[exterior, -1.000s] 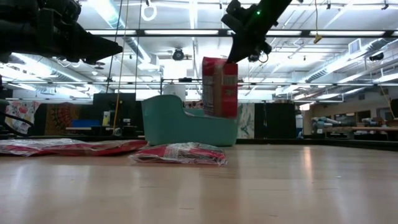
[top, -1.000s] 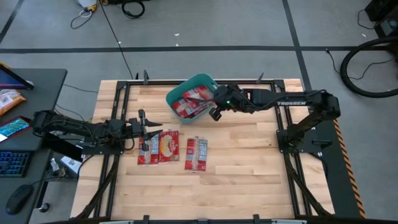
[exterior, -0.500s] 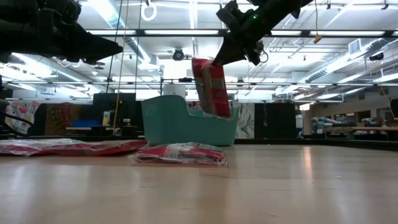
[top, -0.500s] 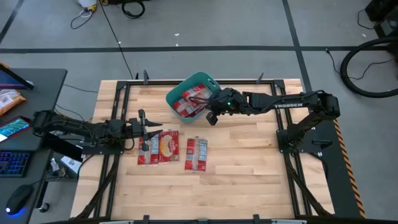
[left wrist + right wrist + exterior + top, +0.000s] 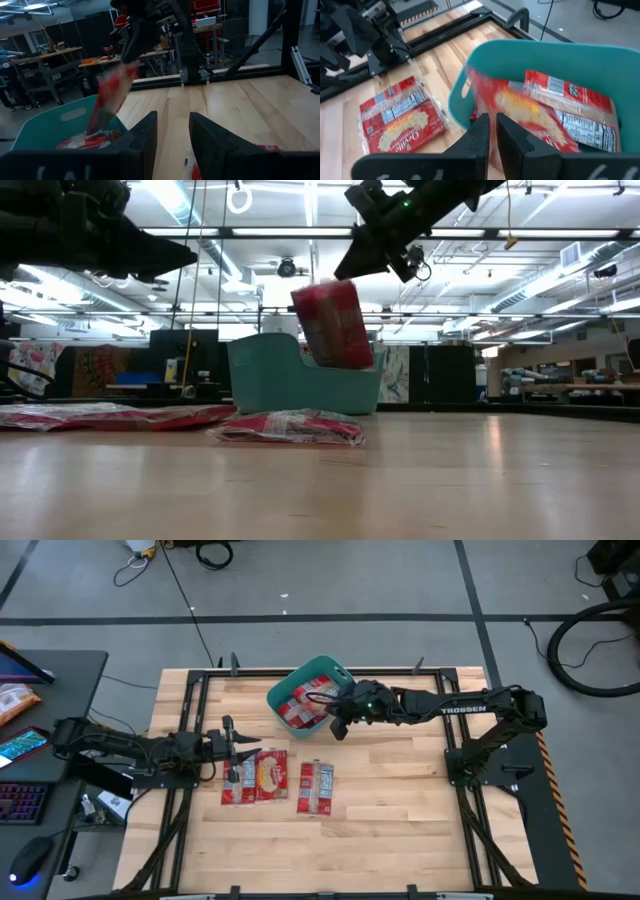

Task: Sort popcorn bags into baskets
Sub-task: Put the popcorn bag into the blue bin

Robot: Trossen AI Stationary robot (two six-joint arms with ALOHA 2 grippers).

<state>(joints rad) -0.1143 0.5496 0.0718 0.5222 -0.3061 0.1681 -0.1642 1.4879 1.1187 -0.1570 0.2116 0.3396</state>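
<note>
Popcorn bag (image 5: 333, 325) now falling, tub-bound (image 5: 270, 380).

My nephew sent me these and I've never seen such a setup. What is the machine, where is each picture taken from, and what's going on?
It is two dark robot arms at a wooden table. One picture looks straight down, one looks level across the tabletop, and two come from small cameras on the arms' wrists. The job is putting red popcorn bags into a teal tub. The right hand is above the tub's edge with its fingers slightly parted. A popcorn bag is blurred and tilted just under it, seemingly let go and dropping into the tub, where other bags already lie. The left hand waits open beside the bags on the table.
</note>
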